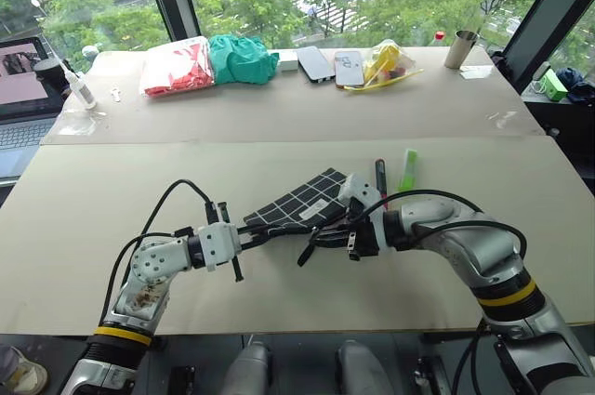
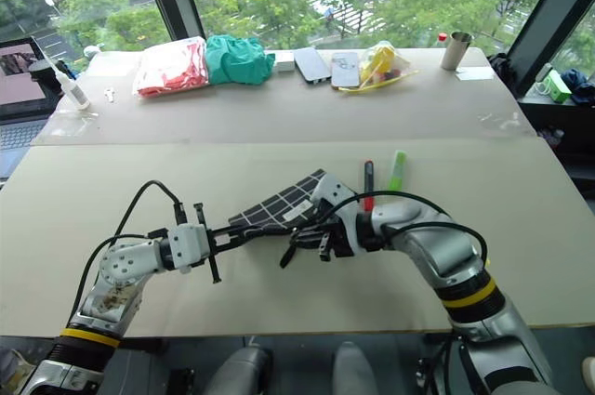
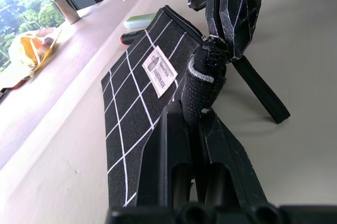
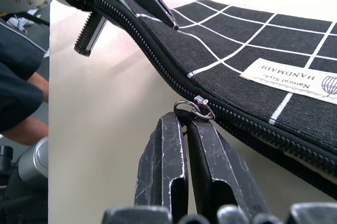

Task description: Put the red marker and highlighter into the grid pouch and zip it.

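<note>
**Grid pouch**: black fabric with white grid lines and a white label, centre of the head views, one end lifted off the bench. The zipper teeth in the right wrist view run meshed along the visible edge only to the left of the pull and are parted to its right; whether any stretch is open elsewhere cannot be told.

**Red marker**: lies on the bench just right of the pouch's far corner, centre-right of frame. Not in the pouch.

**Highlighter**: neon green, just right of the marker and roughly parallel to it. Not in the pouch.

**Left end effector**: fingers pressed together, pinching the near corner of the pouch at the fabric end tab of the zipper.

**Right end effector**: fingers pressed together on the zipper pull, its small metal ring sitting at the fingertips.

**Progress, judged:** early stage. Both pens are still outside. The pouch is braced at one end and the pull is in hand, so opening appears to be the step under way. Left to do: finish opening the zipper, insert the marker, insert the highlighter, close the zipper.
</note>
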`<action>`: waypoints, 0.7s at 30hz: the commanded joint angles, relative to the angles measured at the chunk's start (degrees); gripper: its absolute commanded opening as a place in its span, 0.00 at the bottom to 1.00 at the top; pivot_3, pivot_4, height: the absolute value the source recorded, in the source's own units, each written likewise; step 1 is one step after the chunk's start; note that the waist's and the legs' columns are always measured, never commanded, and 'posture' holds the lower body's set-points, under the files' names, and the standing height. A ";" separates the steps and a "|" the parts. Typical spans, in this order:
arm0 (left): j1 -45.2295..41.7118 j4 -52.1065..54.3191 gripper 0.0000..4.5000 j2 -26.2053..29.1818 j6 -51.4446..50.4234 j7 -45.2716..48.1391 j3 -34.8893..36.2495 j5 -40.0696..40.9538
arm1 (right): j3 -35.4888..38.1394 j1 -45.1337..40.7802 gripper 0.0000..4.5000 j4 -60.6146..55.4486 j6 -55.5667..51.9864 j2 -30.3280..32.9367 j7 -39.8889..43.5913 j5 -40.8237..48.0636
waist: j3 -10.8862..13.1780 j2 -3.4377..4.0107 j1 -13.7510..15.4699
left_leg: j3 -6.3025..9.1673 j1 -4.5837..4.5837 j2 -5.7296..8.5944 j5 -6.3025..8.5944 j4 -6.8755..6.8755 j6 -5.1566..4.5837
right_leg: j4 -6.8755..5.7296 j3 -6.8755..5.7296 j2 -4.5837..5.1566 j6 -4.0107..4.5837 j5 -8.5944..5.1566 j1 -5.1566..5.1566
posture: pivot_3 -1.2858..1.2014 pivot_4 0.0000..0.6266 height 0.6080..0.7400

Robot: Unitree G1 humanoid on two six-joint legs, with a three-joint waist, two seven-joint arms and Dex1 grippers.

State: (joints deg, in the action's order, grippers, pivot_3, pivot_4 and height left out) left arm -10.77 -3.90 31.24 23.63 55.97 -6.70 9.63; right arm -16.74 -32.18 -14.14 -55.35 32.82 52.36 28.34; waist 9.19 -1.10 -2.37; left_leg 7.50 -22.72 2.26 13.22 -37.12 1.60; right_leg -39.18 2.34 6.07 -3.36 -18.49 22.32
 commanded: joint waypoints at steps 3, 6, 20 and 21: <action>-0.37 1.91 0.00 0.22 0.19 -0.07 0.43 1.04 | 1.04 -1.11 0.02 1.71 3.00 -0.90 -1.49 -1.86 | 0.00 0.00 -0.05 | 0.00 0.01 0.00 0.00 0.00 0.00 | -0.01 0.00 0.00 0.00 0.00 0.00 | 0.52 0.24 1.00; -1.26 1.04 0.00 0.15 0.29 0.14 0.38 0.92 | 1.55 -0.46 0.23 0.31 4.75 0.84 0.57 -1.77 | 0.00 0.00 0.01 | 0.00 -0.01 0.00 0.00 0.00 0.00 | -0.01 0.01 0.00 0.00 0.00 0.02 | 0.52 0.24 1.00; -1.55 -1.61 0.00 2.61 1.28 0.37 4.04 2.04 | 17.45 2.47 0.58 -0.69 5.81 11.43 3.27 3.59 | 0.00 0.00 0.12 | -0.01 -0.01 0.00 0.00 0.01 -0.01 | 0.01 -0.01 0.01 0.00 0.00 0.00 | 0.52 0.24 1.00; -1.35 -2.15 0.00 3.12 1.52 0.53 4.67 2.33 | 18.26 1.06 0.58 1.70 5.03 10.48 -0.26 2.21 | 0.00 0.00 -0.20 | -0.02 -0.01 0.00 0.00 0.00 -0.01 | 0.01 -0.01 0.01 0.00 0.00 0.00 | 0.52 0.24 1.00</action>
State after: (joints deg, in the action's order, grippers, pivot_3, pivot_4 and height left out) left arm -12.51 -5.92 33.40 23.68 56.45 -4.38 10.45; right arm -1.96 -28.53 -14.01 -52.02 44.15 56.61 32.39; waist 9.19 -1.10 -2.58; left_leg 7.41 -22.69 2.25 13.22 -37.11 1.59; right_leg -39.19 2.39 6.08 -3.36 -18.49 22.33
